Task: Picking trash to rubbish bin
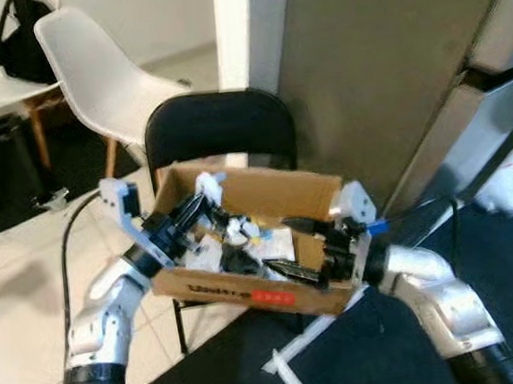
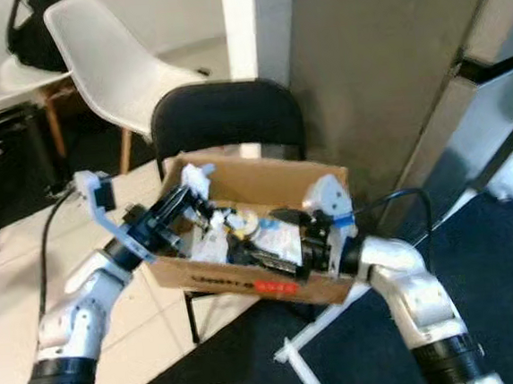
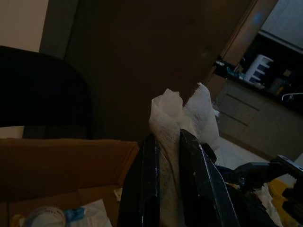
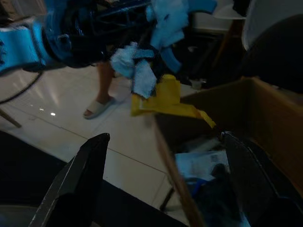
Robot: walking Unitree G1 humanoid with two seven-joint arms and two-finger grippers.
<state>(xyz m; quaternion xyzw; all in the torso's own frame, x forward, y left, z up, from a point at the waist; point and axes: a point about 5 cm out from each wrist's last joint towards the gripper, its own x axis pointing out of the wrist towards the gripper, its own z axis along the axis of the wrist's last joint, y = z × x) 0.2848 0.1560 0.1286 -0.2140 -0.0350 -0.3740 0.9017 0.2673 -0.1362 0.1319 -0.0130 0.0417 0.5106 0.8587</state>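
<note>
The right gripper [image 1: 286, 268] is spread wide over the front edge of the cardboard box [image 1: 247, 292], nothing held, presumably just emptied. The left gripper [image 1: 202, 202], over the box's left side, is clamped on a white tissue [image 3: 182, 113], probably for dropping. A red label [image 1: 273, 297] on the box front cannot be read. The box rests on a black chair [image 1: 219, 128], presumably raised for reach.

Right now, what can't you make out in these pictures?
- What lies under the trash in the cardboard box: head views, buried.
- The box's red label wording: too small.
- The tissue's lower part: left wrist view, between the left gripper's fingers.
- The person's upper body: right wrist view, behind the left arm.
</note>
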